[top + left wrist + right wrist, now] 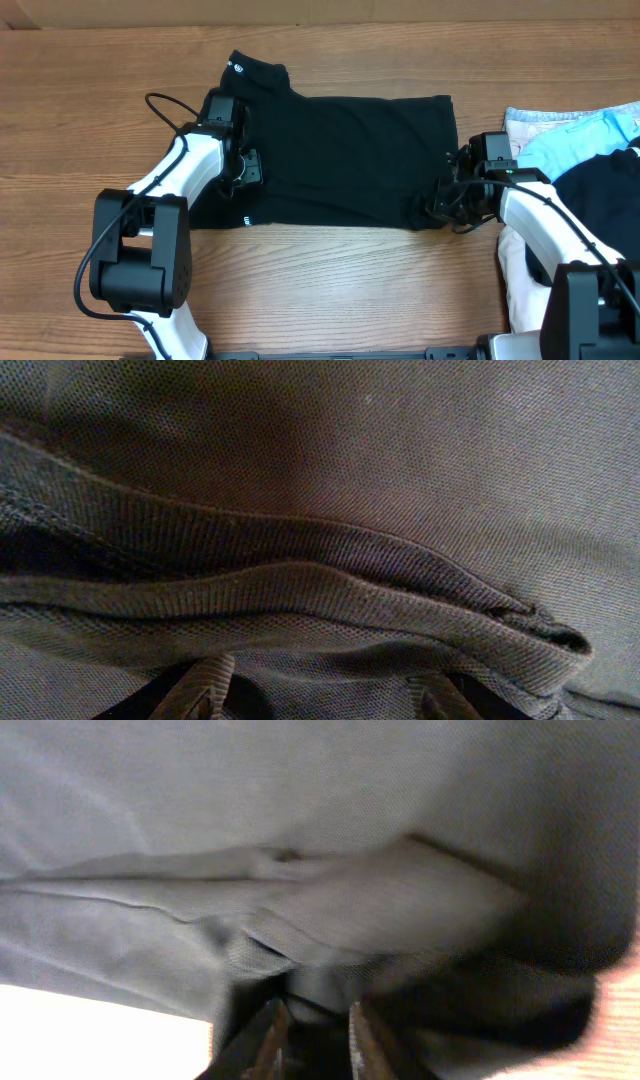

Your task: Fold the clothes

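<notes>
The black T-shirt lies flat on the wooden table, its white neck label at the far left and a tiny hem tag at the near left. My left gripper rests on the shirt's left part. In the left wrist view its fingers stand wide apart astride a ridge of knit cloth. My right gripper is at the shirt's near right corner. In the blurred right wrist view its jaws are slightly apart and opening at a bunched fold of the shirt.
A light-blue garment and another rumpled black garment lie piled at the right edge, with white cloth behind them. Bare wood runs along the left and the front.
</notes>
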Controlling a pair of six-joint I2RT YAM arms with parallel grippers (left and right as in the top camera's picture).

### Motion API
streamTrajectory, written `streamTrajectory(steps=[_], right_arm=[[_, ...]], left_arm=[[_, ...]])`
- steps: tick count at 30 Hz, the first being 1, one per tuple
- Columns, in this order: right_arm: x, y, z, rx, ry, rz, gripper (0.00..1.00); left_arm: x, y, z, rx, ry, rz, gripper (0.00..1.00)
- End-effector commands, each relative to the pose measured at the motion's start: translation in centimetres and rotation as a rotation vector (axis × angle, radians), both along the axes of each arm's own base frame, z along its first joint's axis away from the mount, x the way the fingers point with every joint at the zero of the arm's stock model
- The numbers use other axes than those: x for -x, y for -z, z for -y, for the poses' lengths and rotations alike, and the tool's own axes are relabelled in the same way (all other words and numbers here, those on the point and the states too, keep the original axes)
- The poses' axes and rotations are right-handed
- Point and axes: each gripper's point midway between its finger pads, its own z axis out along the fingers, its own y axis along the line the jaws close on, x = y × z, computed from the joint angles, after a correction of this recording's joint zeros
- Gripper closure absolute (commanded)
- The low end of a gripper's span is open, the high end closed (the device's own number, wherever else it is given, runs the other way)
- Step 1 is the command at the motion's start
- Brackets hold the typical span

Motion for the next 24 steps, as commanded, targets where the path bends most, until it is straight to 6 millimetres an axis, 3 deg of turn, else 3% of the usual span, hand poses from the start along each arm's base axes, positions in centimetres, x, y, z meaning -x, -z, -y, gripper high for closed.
streamTrajectory(steps=[1,6,8,12,16,24], right_arm=[[-0.1,-0.7,-2.6,-0.122,-0.098,0.047,0.66],[-0.2,-0.5,-3.9,-0.113,-0.136,0.058,0.45],[-0.2,0.3,-3.7,-0.076,-0.119,0.036,0.44],[0.1,2.4,-2.6,-0.004,-0.076,-0.022,0.53],[0.0,2.4,-2.7,-0.010,-0.087,-0.019,0.52],[-0.4,0.1,-3.7,-0.053,-0.189,0.036,0.92]], left_arm=[[-0.7,-0.3,0.0,-0.008,0.001,0.017,0.39],[-0.6,-0.3,0.0,-0.008,0.001,0.015,0.39],[-0.6,-0.3,0.0,-0.008,0.001,0.013,0.40],[-0.4,-0.2,0.0,-0.009,0.001,0.006,0.40],[-0.4,-0.2,0.0,-0.009,0.001,0.007,0.39],[-0.4,-0.2,0.0,-0.010,0.001,0.007,0.39]])
